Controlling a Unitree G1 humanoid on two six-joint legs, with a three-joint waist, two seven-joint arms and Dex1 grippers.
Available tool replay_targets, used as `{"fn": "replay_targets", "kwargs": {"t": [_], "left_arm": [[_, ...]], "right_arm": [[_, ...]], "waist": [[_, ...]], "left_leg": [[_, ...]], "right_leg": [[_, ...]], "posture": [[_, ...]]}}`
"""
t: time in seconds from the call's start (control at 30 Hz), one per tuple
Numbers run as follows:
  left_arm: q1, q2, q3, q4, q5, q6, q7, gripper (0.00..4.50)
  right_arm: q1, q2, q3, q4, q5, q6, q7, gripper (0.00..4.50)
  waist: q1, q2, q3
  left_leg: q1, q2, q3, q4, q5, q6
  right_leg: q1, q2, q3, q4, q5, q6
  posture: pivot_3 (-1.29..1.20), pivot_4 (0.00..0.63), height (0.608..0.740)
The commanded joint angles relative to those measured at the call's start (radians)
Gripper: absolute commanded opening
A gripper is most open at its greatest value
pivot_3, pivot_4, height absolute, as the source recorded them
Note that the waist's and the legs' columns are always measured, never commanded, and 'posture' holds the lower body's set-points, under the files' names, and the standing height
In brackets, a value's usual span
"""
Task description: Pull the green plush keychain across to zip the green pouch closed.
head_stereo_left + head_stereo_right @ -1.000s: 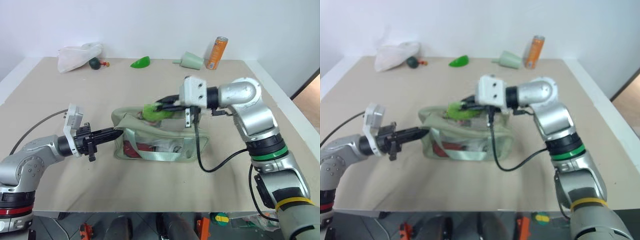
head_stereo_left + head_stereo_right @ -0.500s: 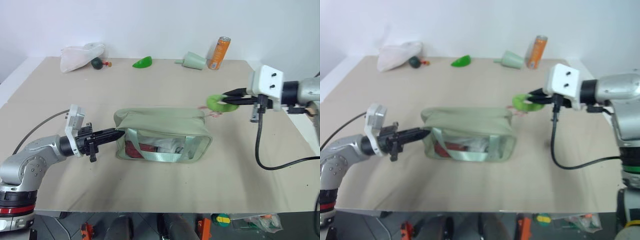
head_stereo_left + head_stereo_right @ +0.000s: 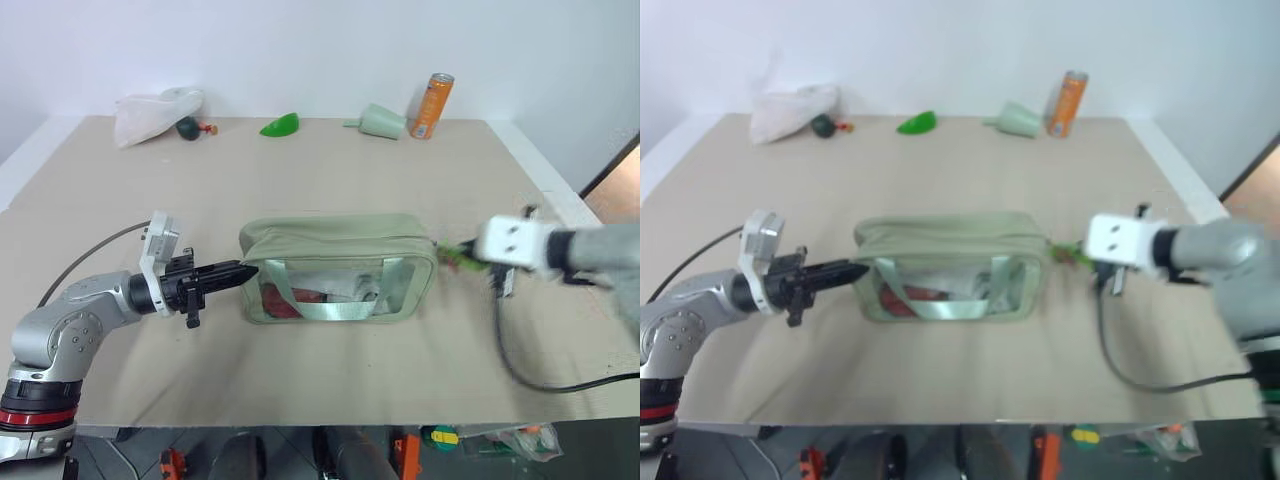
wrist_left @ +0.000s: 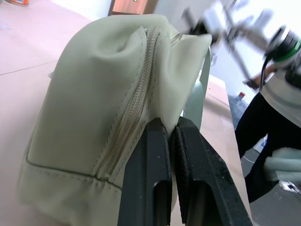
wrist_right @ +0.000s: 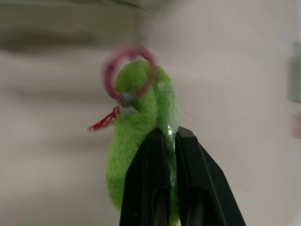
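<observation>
While the green pouch [image 3: 338, 265] sits mid-table with its zipper looking shut, the pull seems nearly done. Left gripper [image 4: 170, 129] pinches the pouch's end; right gripper [image 5: 170, 136] pinches the green plush keychain [image 5: 141, 141] just past the other end. Next, I think, let go gently. Beige table [image 3: 300, 170], white wall behind.

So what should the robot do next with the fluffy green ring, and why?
Probably let go of the keychain. The right gripper is shut on it just past the pouch's far end, and the zipper looks closed along the top, while the left gripper pinches the near end. So the pulling seems finished.
</observation>
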State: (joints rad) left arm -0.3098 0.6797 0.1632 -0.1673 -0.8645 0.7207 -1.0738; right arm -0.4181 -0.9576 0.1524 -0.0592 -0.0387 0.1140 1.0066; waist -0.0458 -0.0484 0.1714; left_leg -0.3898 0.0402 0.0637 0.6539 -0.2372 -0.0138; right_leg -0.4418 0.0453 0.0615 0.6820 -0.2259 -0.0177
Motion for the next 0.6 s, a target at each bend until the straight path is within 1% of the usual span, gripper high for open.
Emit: {"fn": "replay_targets", "kwargs": {"t": [0.03,0.17,0.33,0.4,0.43,0.47,0.5,0.53,0.57,0.6], "left_arm": [[0.016,0.004,0.02,-0.005,-0.009,0.028,0.028,0.0],[0.008,0.004,0.047,-0.001,-0.037,0.071,0.071,0.0],[0.012,0.004,0.063,-0.006,-0.042,0.075,0.099,0.0],[0.024,0.007,0.064,-0.015,-0.037,0.071,0.103,0.0],[0.027,0.008,0.063,-0.017,-0.035,0.069,0.104,0.0],[0.028,0.008,0.064,-0.017,-0.036,0.072,0.109,0.36],[0.023,0.005,0.069,-0.01,-0.047,0.082,0.113,0.73],[0.017,0.003,0.075,-0.003,-0.059,0.092,0.116,0.83],[0.011,0.0,0.08,0.001,-0.064,0.093,0.121,1.5],[0.004,-0.002,0.085,0.005,-0.066,0.094,0.127,1.57]], "right_arm": [[-0.025,0.077,0.04,-0.001,-0.045,0.004,-0.052,0.03],[-0.095,0.106,0.026,0.078,-0.063,0.0,-0.069,0.03],[-0.126,0.079,-0.004,0.138,-0.051,-0.001,-0.033,0.03],[-0.135,0.074,-0.063,0.109,0.043,0.064,0.014,0.72],[-0.136,0.068,-0.085,0.089,0.081,0.095,0.037,0.75],[-0.14,0.066,-0.105,0.074,0.107,0.115,0.047,1.34],[-0.143,0.066,-0.125,0.061,0.134,0.138,0.052,1.5],[-0.144,0.066,-0.141,0.05,0.156,0.16,0.055,1.86],[-0.141,0.061,-0.158,0.042,0.175,0.179,0.06,2.52],[-0.134,0.056,-0.172,0.029,0.195,0.199,0.07,2.63]], "waist": [[-0.003,0.003,0.001],[-0.005,0.001,0.0],[-0.003,0.001,0.0],[-0.003,0.002,0.0],[-0.003,0.002,0.0],[-0.003,0.002,0.0],[-0.003,0.002,0.0],[-0.003,0.002,0.0],[-0.003,0.001,0.0],[-0.002,0.001,0.001]], "left_leg": [[0.0,0.0,0.0,0.0,0.001,-0.001],[0.004,0.004,0.0,0.0,0.002,-0.001],[0.004,0.005,0.0,0.0,0.003,0.001],[0.004,0.005,0.0,-0.001,0.003,0.001],[0.004,0.005,0.001,-0.002,0.003,0.001],[0.003,0.005,0.001,-0.002,0.003,0.0],[0.002,0.005,0.001,-0.002,0.003,0.0],[0.002,0.005,0.0,-0.002,0.002,0.0],[0.001,0.005,0.0,-0.002,0.002,0.0],[0.001,0.005,0.0,-0.002,0.002,0.0]], "right_leg": [[0.0,0.001,0.0,0.001,0.0,0.0],[0.002,0.004,-0.001,0.001,0.002,0.0],[0.002,0.006,-0.001,0.001,0.003,-0.002],[0.001,0.006,0.0,0.001,0.003,-0.002],[0.001,0.006,0.0,0.001,0.003,-0.002],[0.0,0.006,0.001,0.001,0.003,-0.003],[0.0,0.006,0.001,0.001,0.002,-0.003],[0.0,0.006,0.0,0.001,0.002,-0.003],[0.0,0.006,0.0,0.0,0.002,-0.003],[0.0,0.006,0.0,0.0,0.002,-0.003]], "posture": [[0.0,0.15,0.74],[0.0,0.15,0.74],[0.0,0.15,0.74],[0.0,0.15,0.74],[0.0,0.15,0.74],[0.0,0.15,0.74],[0.0,0.15,0.74],[0.0,0.15,0.74],[0.0,0.15,0.74],[0.0,0.15,0.74]]}}
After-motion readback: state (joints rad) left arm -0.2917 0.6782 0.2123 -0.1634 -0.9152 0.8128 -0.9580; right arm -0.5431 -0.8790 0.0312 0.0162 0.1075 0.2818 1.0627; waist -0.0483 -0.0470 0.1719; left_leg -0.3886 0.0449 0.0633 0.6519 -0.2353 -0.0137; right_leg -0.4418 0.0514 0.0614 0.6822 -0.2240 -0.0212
